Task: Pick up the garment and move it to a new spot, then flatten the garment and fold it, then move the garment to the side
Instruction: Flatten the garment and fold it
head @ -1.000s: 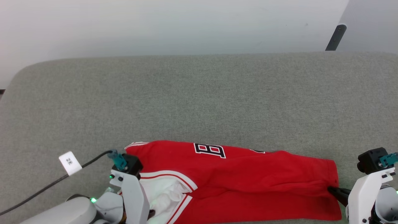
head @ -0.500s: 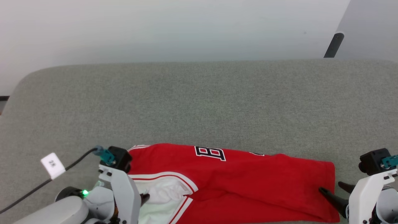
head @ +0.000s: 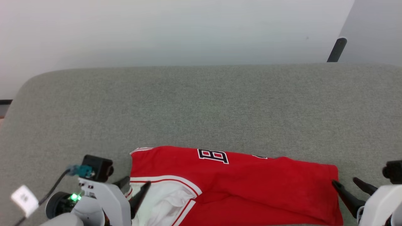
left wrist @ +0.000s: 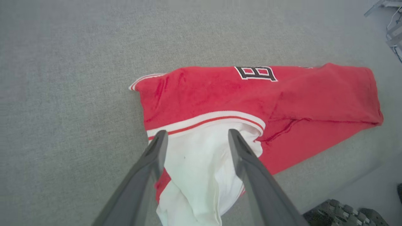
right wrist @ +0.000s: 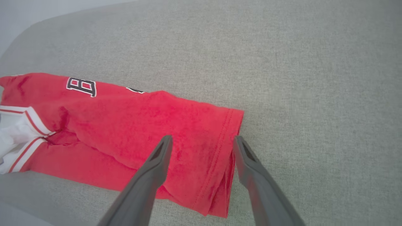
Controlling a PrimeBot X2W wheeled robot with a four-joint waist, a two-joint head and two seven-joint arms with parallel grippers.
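Jersey (head: 238, 185), red, lying as a long band on a grey fabric-covered surface (head: 201, 103), low in the head view and reaching from left of centre to the lower right.
- Writing: one black, white-edged "B" (head: 213, 156) on the upper edge. The next letter is mostly lost under a fold.
- Left end: white sleeve (head: 163, 201) with white-red striped trim.
- Right end: stitched hem.

Left gripper (head: 137, 181), lower left: fingers spread wide over the white sleeve, clamping nothing.

Right gripper (head: 344, 180), lower right: fingers parted either side of the hem edge, holding nothing.

White tag (head: 23, 196) on a dark cable, far lower left: print too blurred to read.

Dark post (head: 336, 50), upper right.
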